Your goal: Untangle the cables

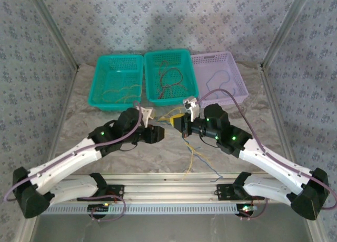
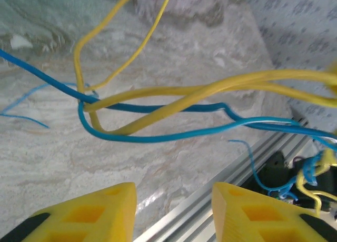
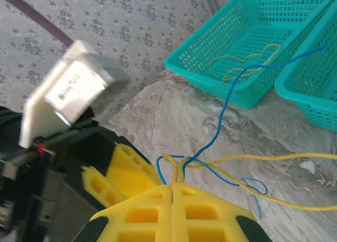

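The cables point(image 1: 191, 157) point(image 2: 179, 90) point(image 3: 263, 158), a knot of yellow and blue strands, are hanging above the middle of the table point(image 1: 131, 160), with loose ends trailing down toward its near edge. Seen from the left wrist, a blue strand is crossing and looping around the yellow ones at a tight knot, and the bundle is stretching off to the right. The right gripper point(image 1: 180, 121) point(image 3: 172, 187) is pinching these strands: its yellow fingers are pressing flat together and the yellow and blue wires are coming out of the seam between them. The left gripper point(image 1: 159, 132) point(image 2: 172, 185) is facing it from just beside, its jaws standing apart with nothing between them and the knot lying beyond the fingertips. In the right wrist view its yellow fingers point(image 3: 126, 165) are sitting close against the right gripper. Along the table's far edge three baskets are standing in a row: the left teal basket point(image 1: 95, 87) is holding yellow-orange strands, the middle teal basket point(image 1: 168, 52) is holding reddish ones, and the lilac basket point(image 1: 216, 54) toward the far right corner is holding a thin bluish one.
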